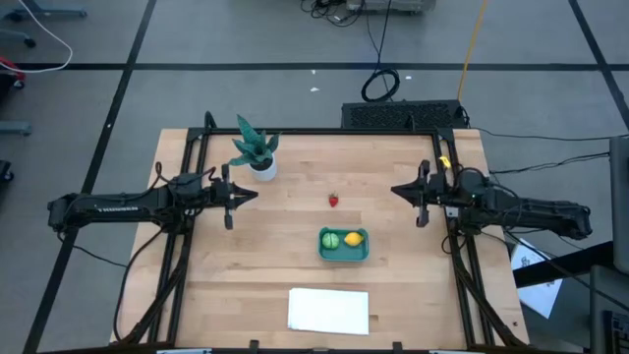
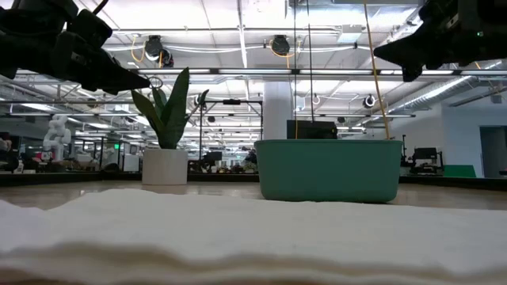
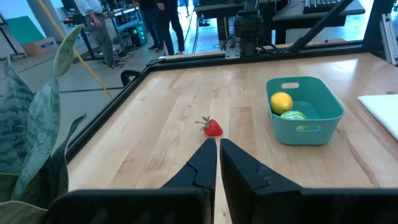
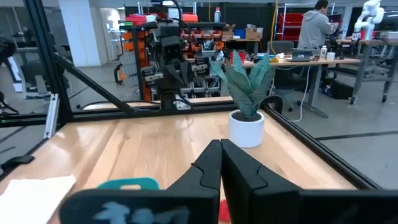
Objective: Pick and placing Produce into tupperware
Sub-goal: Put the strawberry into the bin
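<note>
The teal tupperware [image 1: 343,245] sits on the table's near middle and holds the round green piece [image 1: 330,239] and the yellow lemon [image 1: 355,238]; the left wrist view shows the tupperware [image 3: 305,111] with the lemon [image 3: 281,102] and green piece [image 3: 292,116] inside. The red strawberry [image 1: 334,200] lies alone on the wood, also seen as the strawberry [image 3: 212,127] ahead of the left fingers. My left gripper [image 1: 256,194] hovers shut at the left side, my right gripper [image 1: 394,190] hovers shut at the right, both above the table.
A potted green plant [image 1: 257,150] stands at the far left, near my left gripper. A flat white rectangle [image 1: 328,310] lies by the near edge. A black frame [image 1: 324,131] rims the table. Bare wood lies between the grippers around the strawberry. People stand in the room beyond.
</note>
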### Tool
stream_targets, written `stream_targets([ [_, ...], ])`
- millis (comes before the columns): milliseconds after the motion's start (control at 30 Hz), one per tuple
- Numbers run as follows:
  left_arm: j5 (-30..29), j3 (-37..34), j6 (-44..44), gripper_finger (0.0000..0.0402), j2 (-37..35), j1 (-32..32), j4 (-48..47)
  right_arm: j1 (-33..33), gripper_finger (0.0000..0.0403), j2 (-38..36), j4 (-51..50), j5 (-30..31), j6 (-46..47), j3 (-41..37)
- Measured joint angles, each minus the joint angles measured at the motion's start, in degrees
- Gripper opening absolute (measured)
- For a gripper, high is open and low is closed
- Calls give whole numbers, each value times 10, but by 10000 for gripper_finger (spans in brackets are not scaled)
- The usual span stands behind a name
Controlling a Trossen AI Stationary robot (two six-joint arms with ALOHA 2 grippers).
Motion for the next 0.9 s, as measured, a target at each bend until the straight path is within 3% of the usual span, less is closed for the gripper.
stream_targets([
  [300,-1,0,-3,26,0,0,7,0,0,0,96,18,8,-58],
  [433,-1,0,-9,26,0,0,21,0,0,0,101,62,2,-74],
  [667,-3,0,-21,26,0,0,65,0,0,0,114,61,-22,-86],
  [900,-70,0,-51,26,0,0,92,0,0,0,123,59,-31,-88],
])
